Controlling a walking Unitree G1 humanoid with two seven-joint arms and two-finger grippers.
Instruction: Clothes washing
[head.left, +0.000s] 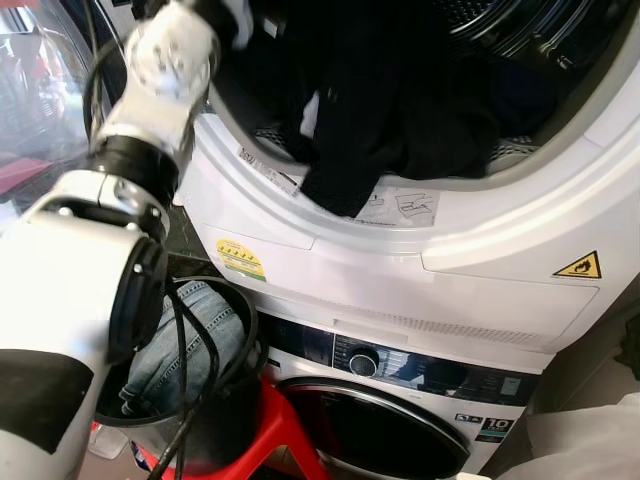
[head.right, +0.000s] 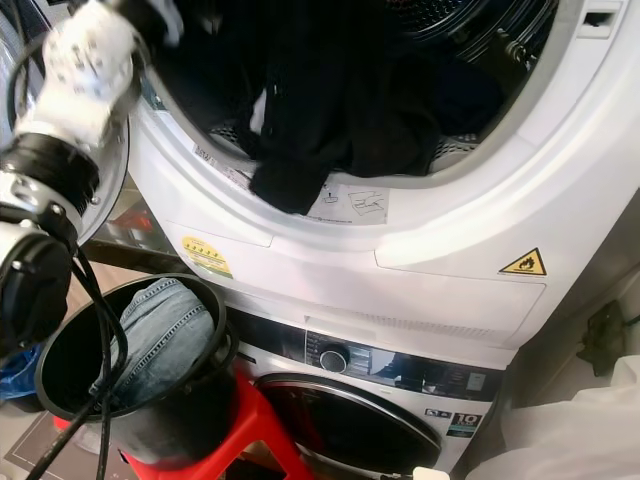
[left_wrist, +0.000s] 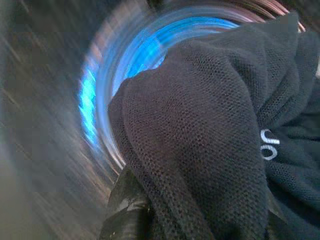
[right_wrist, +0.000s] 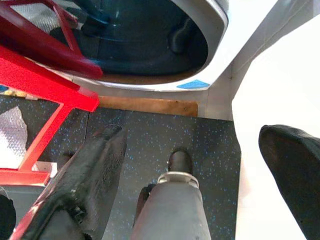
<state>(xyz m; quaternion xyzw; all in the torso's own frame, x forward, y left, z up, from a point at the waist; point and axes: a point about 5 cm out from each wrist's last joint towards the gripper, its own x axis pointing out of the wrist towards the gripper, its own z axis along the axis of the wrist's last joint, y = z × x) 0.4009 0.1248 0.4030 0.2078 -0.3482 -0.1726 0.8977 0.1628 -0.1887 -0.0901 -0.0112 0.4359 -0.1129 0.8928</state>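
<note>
Reaching my left arm up into the upper drum's mouth, I have my left pincer (left_wrist: 200, 220) buried in a black mesh garment (left_wrist: 200, 150); the wrist view shows the knit draped right over my fingers, so I cannot tell how wide they stand or whether they have truly closed on it. The dark clothes (head.left: 390, 110) lie heaped in the open drum (head.left: 520, 40) of the top machine, one black fold (head.left: 335, 185) spilling over the door rim and hanging down the white front. This stuff will handle soft and limp — light, no stiffness, apt to stretch, snag on the rim and trail after whatever part I lift. I judge the best hold is a bunched handful near the middle of a piece, pinching several layers at once, not a thin edge that would slide out between my fingers. Below, a black bucket (head.right: 150, 420) on a red stool (head.right: 250, 440) holds folded blue jeans (head.right: 165, 335); denim will be heavier and stiffer, better taken at the thick waistband. The lower washer (head.left: 380, 420) has its door shut. My right pincer (right_wrist: 190, 170) hangs idle over the speckled floor (right_wrist: 150, 130), its fingers spread apart and holding nothing.
</note>
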